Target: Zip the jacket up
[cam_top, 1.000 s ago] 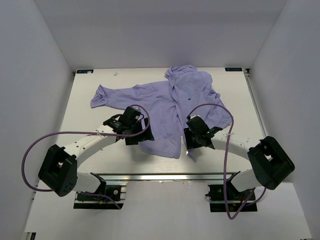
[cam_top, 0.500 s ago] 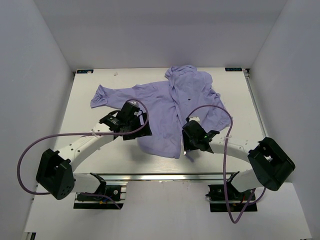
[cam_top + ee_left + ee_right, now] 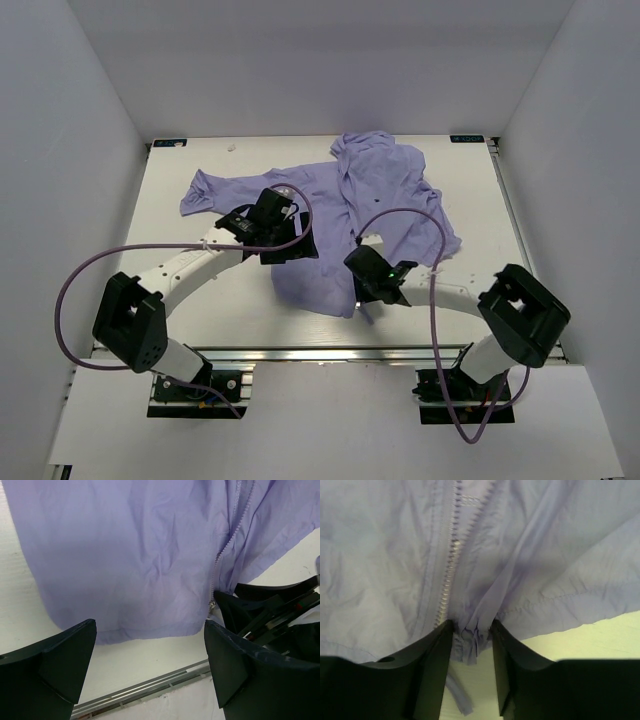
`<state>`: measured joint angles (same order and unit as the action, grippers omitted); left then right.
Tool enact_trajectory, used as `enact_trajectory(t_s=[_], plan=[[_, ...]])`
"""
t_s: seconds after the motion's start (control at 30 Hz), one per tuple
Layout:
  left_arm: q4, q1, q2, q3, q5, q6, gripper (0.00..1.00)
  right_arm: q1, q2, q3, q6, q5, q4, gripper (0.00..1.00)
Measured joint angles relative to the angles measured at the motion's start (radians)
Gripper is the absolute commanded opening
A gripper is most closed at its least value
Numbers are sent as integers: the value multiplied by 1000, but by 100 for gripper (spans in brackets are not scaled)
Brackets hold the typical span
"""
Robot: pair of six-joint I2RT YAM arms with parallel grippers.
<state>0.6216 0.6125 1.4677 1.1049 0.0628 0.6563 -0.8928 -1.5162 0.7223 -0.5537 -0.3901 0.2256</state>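
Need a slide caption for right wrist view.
Right gripper pinches the bunched bottom hem of the thin lavender fabric jacket beside its zipper teeth.

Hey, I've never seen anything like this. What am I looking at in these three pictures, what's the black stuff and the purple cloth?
These are two robot arms bolted at the near edge of a white table. The wide picture looks down from above and behind them. The other two come from a camera on each wrist, so the black wedges are that arm's own fingers. On the table lies a thin, wrinkled lavender hooded jacket with a zipper. The left gripper hangs wide open over the hem, holding nothing. The right gripper pinches bunched fabric at the zipper's bottom end.
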Motion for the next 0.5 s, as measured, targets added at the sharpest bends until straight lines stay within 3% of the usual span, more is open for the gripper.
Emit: enact_trajectory(t_s=[0.13, 0.33, 0.5], plan=[[4, 0, 2, 2, -4, -6, 98, -47, -68, 60, -55, -14, 8, 0], [6, 0, 2, 8, -9, -19, 98, -53, -51, 40, -92, -5, -25, 0], [-17, 0, 2, 14, 37, -42, 98, -51, 56, -47, -83, 27, -55, 0]])
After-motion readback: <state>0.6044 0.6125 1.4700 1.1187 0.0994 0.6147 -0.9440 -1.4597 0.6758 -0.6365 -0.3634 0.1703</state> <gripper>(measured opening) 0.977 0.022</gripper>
